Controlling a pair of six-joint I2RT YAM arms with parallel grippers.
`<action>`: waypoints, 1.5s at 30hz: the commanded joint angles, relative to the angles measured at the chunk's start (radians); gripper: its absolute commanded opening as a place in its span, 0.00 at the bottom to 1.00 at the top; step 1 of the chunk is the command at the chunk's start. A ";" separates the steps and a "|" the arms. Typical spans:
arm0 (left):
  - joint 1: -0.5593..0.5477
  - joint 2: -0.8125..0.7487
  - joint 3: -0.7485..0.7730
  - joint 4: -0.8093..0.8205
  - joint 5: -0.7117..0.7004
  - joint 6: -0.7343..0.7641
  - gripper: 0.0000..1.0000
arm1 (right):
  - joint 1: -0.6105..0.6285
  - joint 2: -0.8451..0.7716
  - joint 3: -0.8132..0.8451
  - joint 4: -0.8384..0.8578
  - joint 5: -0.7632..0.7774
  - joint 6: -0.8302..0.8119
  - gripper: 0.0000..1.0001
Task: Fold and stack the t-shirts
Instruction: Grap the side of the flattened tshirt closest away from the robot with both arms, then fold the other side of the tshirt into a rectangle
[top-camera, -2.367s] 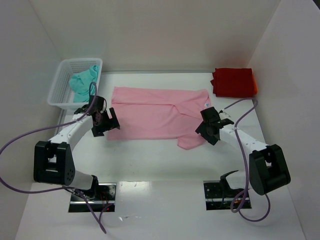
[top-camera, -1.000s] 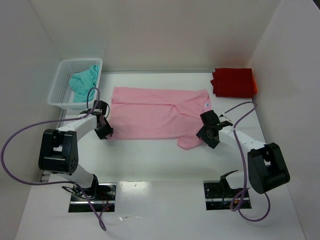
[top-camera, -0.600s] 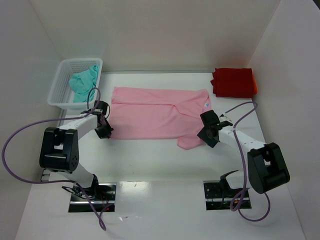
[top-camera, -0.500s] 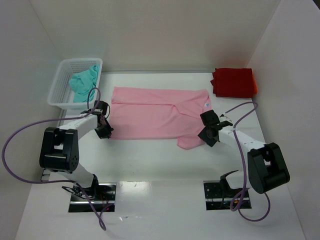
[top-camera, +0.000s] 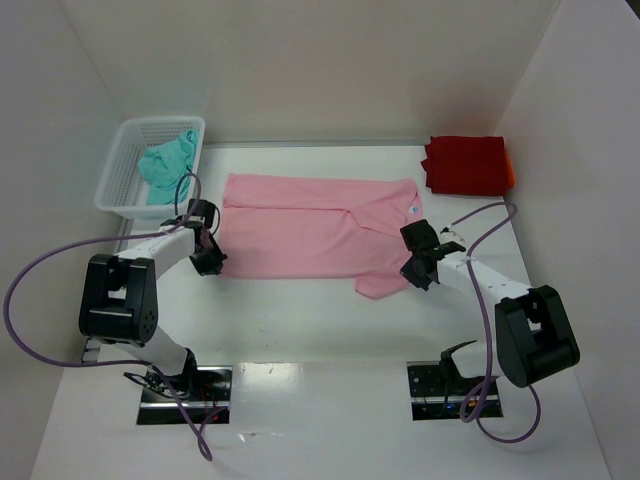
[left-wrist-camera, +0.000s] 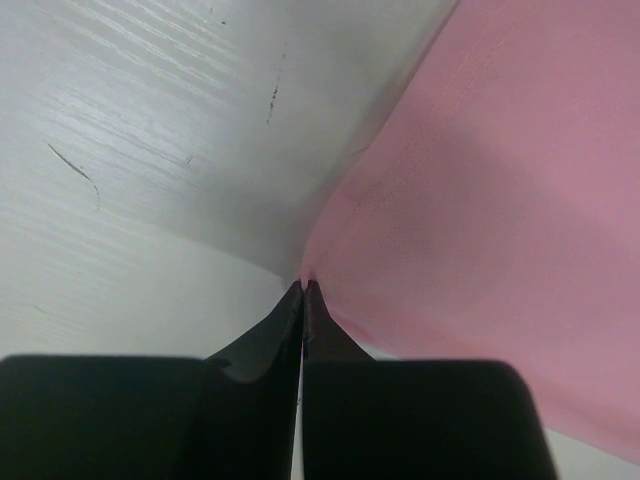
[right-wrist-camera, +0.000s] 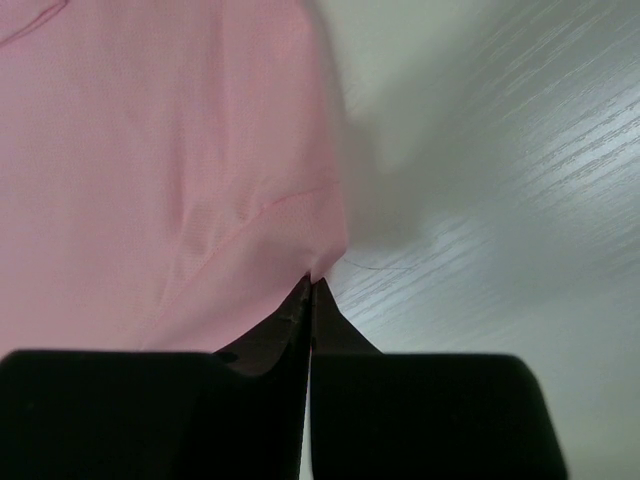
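No text is legible (tag (top-camera: 413, 209) on the pink t-shirt (top-camera: 300, 235) too small).

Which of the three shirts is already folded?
The red t-shirt, a neat rectangle far right; the pink t-shirt lies spread, the teal t-shirt crumpled in the basket.

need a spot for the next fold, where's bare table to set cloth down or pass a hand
Widest bare patch: the table strip between the near edge of the pink t-shirt and the arm bases. A narrow strip runs behind it along the back wall. Crowded: left, by the basket and left gripper; right, by the right gripper and red t-shirt.
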 joint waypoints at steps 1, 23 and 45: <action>0.008 -0.022 0.060 -0.015 0.000 0.029 0.00 | 0.007 -0.027 0.044 0.013 0.065 -0.001 0.00; 0.008 0.076 0.354 -0.007 0.020 0.130 0.00 | -0.118 0.097 0.334 0.162 -0.005 -0.221 0.00; 0.026 0.358 0.637 0.039 -0.038 0.172 0.00 | -0.177 0.381 0.570 0.250 -0.005 -0.299 0.02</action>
